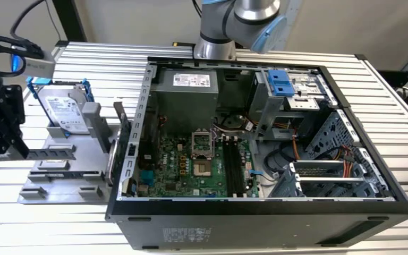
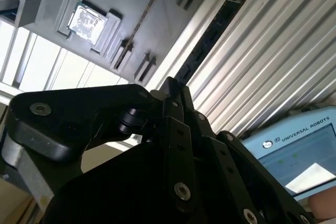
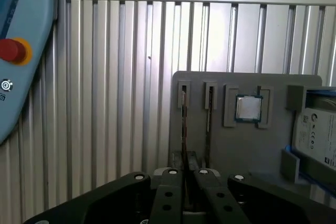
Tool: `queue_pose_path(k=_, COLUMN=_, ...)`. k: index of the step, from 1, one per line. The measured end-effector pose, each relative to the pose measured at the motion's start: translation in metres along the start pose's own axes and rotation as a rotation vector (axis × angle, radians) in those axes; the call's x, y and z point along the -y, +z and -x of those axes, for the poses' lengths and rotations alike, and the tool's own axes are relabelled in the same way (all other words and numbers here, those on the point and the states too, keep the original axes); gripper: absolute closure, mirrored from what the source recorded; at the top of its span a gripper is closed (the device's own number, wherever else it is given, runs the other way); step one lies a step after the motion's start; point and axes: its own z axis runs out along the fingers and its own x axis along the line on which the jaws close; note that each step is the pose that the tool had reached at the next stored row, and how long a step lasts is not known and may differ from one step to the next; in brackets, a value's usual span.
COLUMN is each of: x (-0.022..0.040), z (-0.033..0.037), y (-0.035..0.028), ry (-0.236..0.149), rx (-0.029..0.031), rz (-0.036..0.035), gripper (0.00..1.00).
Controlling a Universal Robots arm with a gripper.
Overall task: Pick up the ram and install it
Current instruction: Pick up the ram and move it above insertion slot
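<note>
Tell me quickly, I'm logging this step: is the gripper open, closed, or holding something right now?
Gripper: closed on the ram, gripping it near its middle.

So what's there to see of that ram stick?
The ram is a long, thin, flat dark board. Its middle is pinched in the black hand, the ends jutting straight out on either side of the fingertips. In the exterior view it lies level over the grey tray at that view's left, near the hard drive; whether it touches the tray is unclear.
</note>
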Motion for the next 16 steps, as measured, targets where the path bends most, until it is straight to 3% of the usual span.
queue_pose_path(k=16, x=0.0003, z=-0.0014, y=-0.0238, ry=0.0, rx=0.0, rz=0.0, gripper=1.0)
